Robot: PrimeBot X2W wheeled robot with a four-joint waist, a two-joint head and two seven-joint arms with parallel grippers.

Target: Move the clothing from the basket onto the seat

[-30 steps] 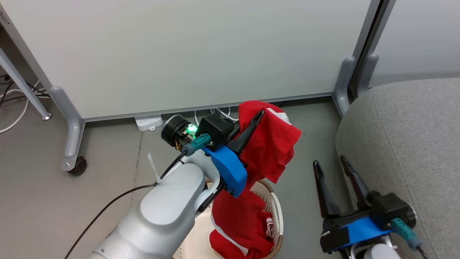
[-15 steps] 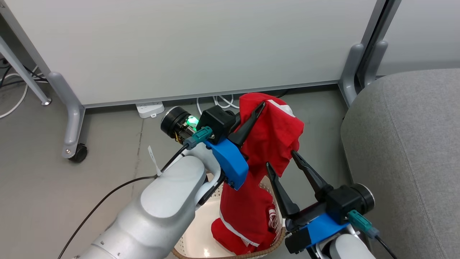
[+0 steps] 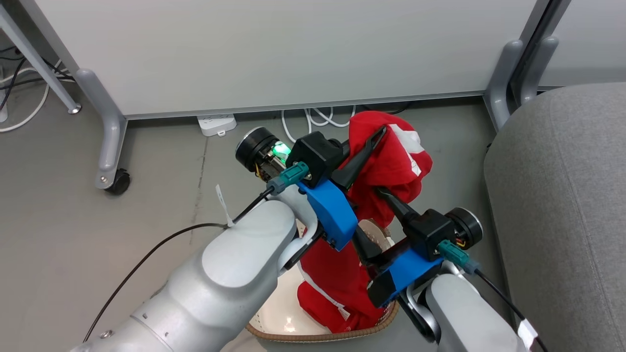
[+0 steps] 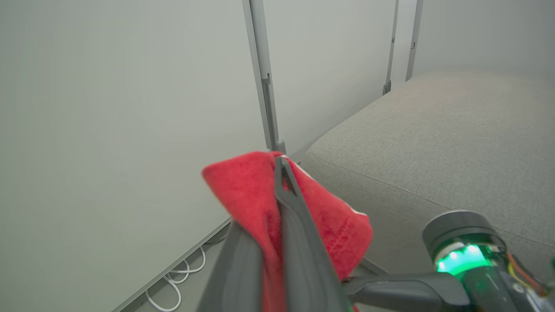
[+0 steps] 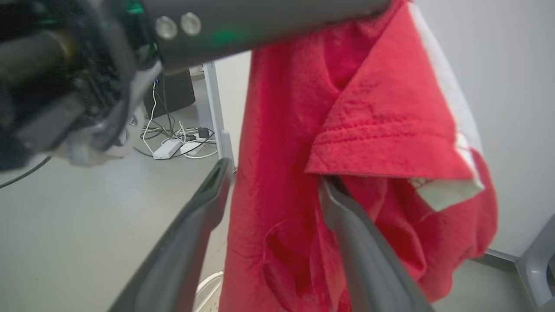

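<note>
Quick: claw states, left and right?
Left claw: shut on the clothing.
Right claw: open, hanging clothing between its fingers.

The right gripper (image 3: 370,212) has been brought across from beside the seat (image 3: 562,205) to the hanging red clothing (image 3: 391,166). Its fingers, spread wide, are now placed on either side of the cloth, one tucked under a fold; a second ago they were well apart from it. The head camera has been moved, so the whole scene is shifted in the picture. More of the garment's white panel is shown.
</note>
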